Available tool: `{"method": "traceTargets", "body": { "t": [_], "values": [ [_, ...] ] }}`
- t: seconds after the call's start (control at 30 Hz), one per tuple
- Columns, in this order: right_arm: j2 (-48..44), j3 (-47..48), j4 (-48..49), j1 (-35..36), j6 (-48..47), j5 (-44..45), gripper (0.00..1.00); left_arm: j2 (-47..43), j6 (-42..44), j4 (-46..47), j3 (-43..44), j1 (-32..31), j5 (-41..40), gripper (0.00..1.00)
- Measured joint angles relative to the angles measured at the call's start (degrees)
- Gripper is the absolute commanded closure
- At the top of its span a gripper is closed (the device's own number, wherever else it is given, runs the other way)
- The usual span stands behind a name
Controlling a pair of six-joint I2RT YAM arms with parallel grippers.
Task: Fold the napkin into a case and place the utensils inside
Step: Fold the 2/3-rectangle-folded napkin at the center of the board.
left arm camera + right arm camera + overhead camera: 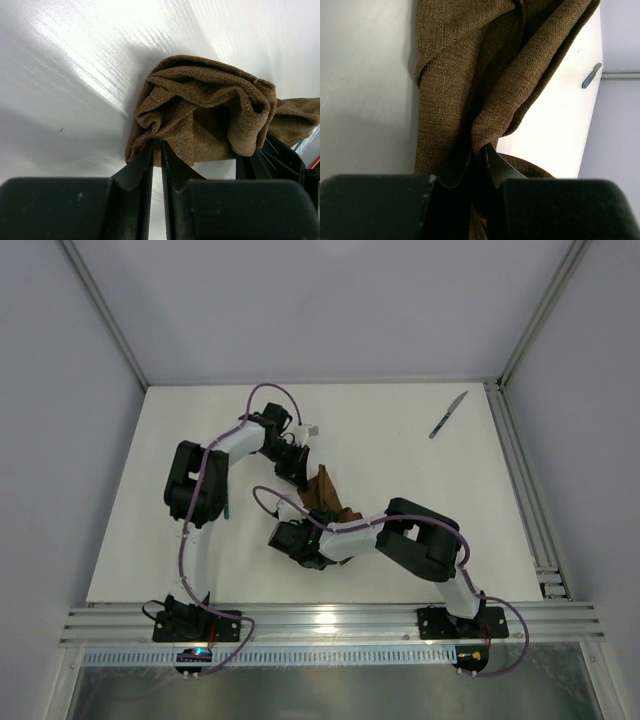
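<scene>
Left gripper (156, 143): jaws almost together, only a thin slit between them, tips empty, just above an edge of the napkin (200, 107). Right gripper (478, 151): jaws pressed nearly closed, a twisted strand of the same cloth caught between the tips.

The napkin is dark brown and woven, bunched into a crumpled wad, not flat and not folded into a case. In the left wrist view it lies as a rumpled heap with a lip curling over on the right side. In the right wrist view it runs away from the fingers as a roped, creased band.

From the top view the cloth sits about mid-table (400, 460), slightly left of centre. It lies between the two wrists, with the left arm reaching in from the far side and the right arm from the near side.

The knife (449, 414) lies on the bare white surface at the far right. It sits diagonally with the blade end pointing far-right, well apart from the cloth and both arms, and outside any fold.
</scene>
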Motion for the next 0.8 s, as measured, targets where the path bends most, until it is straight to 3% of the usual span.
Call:
{"method": "traceTargets", "body": {
  "t": [0.3,0.6,0.8],
  "values": [
    [1.5,1.8,-2.7,0.3,1.0,1.4,0.96,0.0,2.0,-3.5,4.4,2.4,2.0,0.70],
    [1.5,1.9,-3.7,0.3,1.8,1.5,0.96,-3.5,3.3,-5.3,6.6,2.8,4.6,0.37],
    [1.5,1.9,-3.6,0.3,1.8,1.6,0.96,-2.6,2.7,-4.9,12.2,-0.7,3.0,0.31]
  ]
}}
